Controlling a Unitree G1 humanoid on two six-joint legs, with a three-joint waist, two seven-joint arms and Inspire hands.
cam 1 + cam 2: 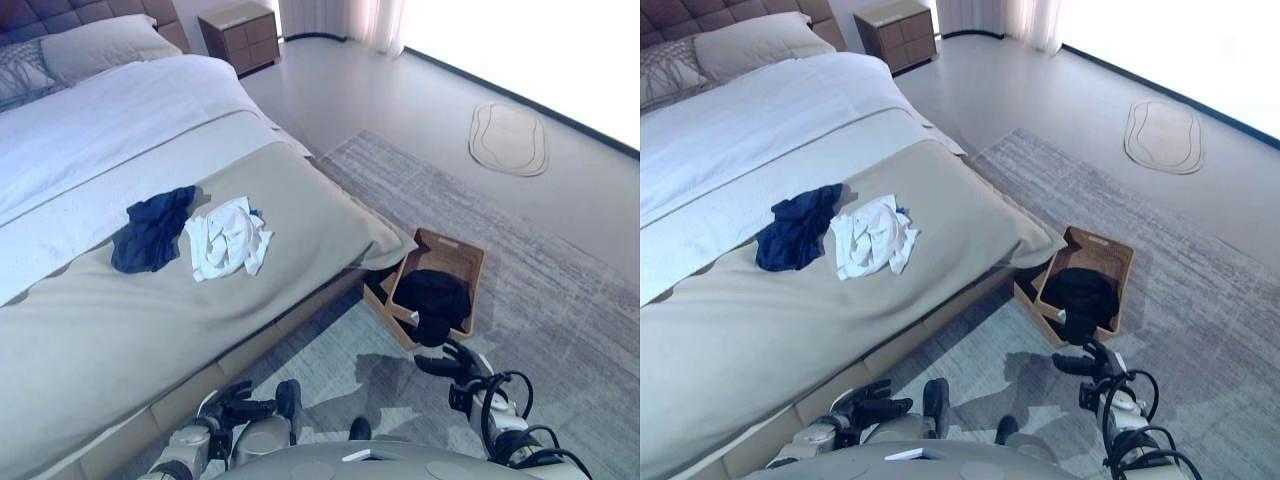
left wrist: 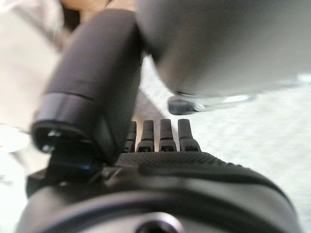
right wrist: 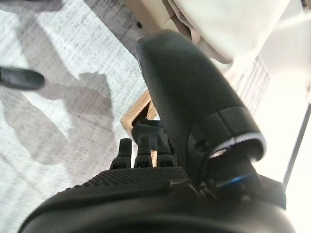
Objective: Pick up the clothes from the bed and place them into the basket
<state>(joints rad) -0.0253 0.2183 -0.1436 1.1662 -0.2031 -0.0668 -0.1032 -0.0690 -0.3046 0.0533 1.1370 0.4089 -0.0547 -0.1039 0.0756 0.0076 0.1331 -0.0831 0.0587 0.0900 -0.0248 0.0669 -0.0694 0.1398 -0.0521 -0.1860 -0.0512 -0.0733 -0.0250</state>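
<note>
Eye views – I see navy garment [image 1: 152,231] touching white garment [image 1: 229,237] on bed [image 1: 300,190], black clothing in basket [image 1: 464,260] on the rug | left wrist – left hand [image 2: 160,160] fingers straight, empty | right wrist – right hand [image 3: 146,170] fingers straight, empty.

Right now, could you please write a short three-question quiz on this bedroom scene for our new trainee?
1. True or false: the basket is empty.
2. How many garments lie on the bed?
3. Which garment lies nearer the pillows: A) the white garment, B) the navy garment?

Key:
1. False: a black garment lies in it.
2. Two.
3. B.

Both hands, the left hand and the right hand, hold nothing, fingers relaxed.
</note>
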